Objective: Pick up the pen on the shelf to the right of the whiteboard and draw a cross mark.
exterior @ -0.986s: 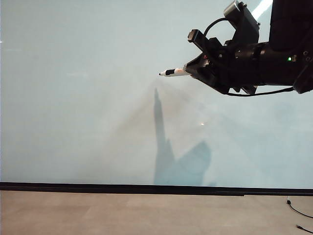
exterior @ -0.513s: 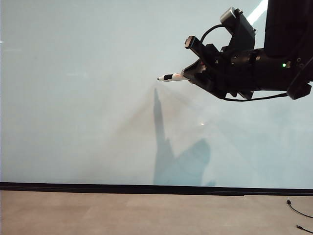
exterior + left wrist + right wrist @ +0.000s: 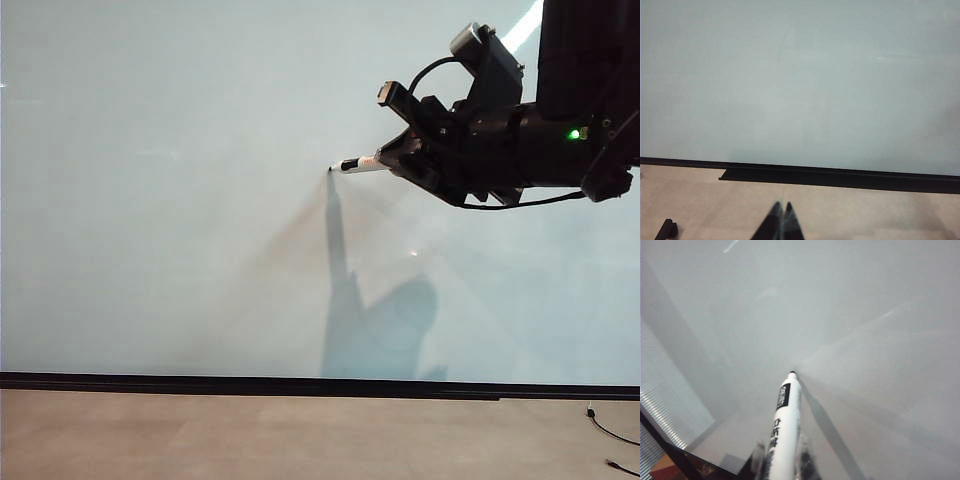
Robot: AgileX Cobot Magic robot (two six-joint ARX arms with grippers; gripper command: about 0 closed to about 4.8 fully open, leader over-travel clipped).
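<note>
A big shiny pale blue whiteboard (image 3: 180, 200) is filling the view above a tan floor (image 3: 250, 435). Upper right, the right gripper (image 3: 392, 158) is squeezing the small white pen (image 3: 360, 164), tip touching the board. The left gripper (image 3: 781, 215) is sitting pinched together at the bottom.

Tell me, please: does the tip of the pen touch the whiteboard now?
Touching. In the exterior view the tip of the pen meets the top of its own shadow on the whiteboard, no gap between. The right claw holds the pen.
</note>
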